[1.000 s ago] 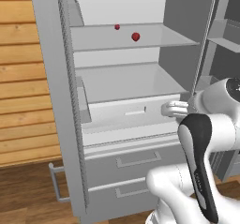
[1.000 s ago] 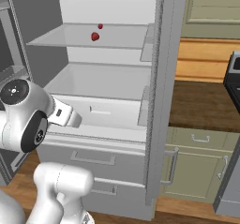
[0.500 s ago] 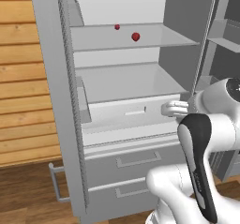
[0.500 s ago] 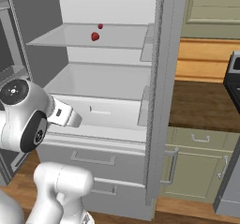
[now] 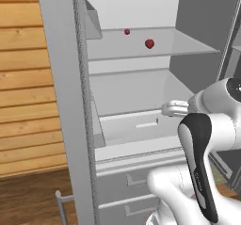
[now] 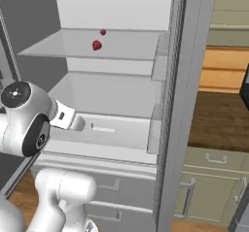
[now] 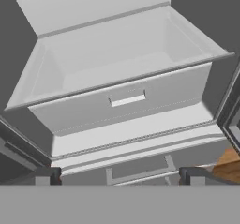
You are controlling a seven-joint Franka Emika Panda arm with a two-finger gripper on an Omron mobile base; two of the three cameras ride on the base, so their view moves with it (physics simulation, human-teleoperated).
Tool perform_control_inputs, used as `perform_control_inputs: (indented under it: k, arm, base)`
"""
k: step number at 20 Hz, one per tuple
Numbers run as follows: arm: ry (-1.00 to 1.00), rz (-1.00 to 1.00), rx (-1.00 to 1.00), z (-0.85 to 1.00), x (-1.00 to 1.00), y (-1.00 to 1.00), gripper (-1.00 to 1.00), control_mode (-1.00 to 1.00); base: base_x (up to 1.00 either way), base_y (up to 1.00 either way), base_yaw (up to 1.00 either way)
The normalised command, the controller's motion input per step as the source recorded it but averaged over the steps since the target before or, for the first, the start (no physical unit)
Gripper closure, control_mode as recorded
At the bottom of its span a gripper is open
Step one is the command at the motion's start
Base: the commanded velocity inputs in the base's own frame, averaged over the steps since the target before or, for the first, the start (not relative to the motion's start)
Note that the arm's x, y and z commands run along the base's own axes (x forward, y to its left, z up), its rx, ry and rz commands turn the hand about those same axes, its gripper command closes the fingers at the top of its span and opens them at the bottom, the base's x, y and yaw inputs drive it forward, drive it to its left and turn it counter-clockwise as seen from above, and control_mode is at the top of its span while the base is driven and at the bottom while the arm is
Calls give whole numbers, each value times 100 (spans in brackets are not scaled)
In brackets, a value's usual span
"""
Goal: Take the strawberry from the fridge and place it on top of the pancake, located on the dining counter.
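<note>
two base views flank the open fridge interior; the hand view looks closely down into its lower bin.

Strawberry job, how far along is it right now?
Done: the fridge stands open. In hand: nothing; the gripper is open, pointed at the white bin below the shelf. Left: reach up to the strawberry on that shelf, grasp it, carry it to the pancake.

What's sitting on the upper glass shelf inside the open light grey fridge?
On the upper glass shelf lie a bright red strawberry near the front and a smaller red fruit behind it. The shelf's left end is covered by the door edge.
</note>
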Motion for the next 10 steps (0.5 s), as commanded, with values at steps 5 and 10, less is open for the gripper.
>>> perform_control_inputs:
  k: [5,10]
  arm:
    - [0,0,0,0,0,0,-100,100]
    - [0,0,0,0,0,0,-100,100]
  base:
    - [54,16,0]
    - [34,0,0]
